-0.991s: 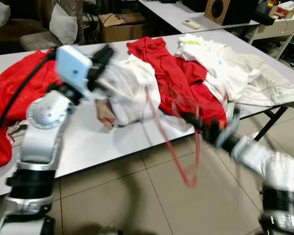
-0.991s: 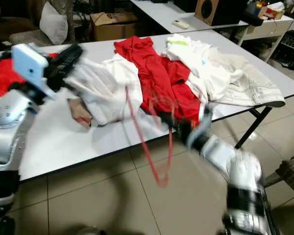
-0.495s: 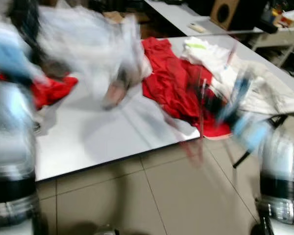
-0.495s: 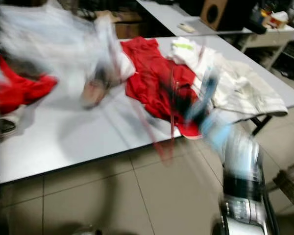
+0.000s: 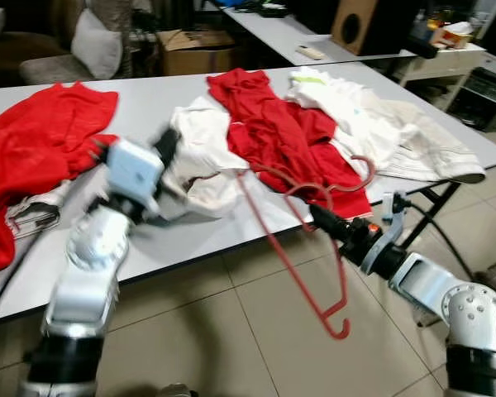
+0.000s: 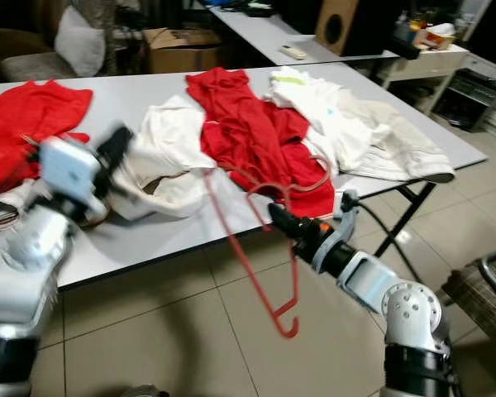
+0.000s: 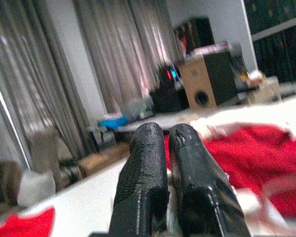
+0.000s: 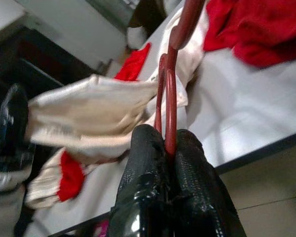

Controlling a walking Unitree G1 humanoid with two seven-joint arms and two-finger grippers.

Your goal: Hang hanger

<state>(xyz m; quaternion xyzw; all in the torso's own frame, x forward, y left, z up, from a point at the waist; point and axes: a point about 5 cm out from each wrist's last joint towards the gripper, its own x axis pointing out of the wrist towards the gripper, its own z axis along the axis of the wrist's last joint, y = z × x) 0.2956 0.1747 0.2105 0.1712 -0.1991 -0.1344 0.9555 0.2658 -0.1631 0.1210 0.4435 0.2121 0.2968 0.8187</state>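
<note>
Left gripper (image 5: 167, 147) lowered with white garment (image 5: 200, 161), right gripper (image 5: 318, 217) clamping red hanger (image 5: 291, 248)

i'm looking at what reads as a lived-in home room pressed into use as a workspace: a long grey folding table (image 5: 190, 240) on a tiled floor (image 5: 231, 331), heaped with red and white clothes (image 5: 273, 132). behind it i see a sofa with a cushion (image 5: 95, 41), a cardboard box (image 5: 190, 50), a wooden speaker (image 5: 365, 25) and long curtains (image 7: 113, 64).
</note>
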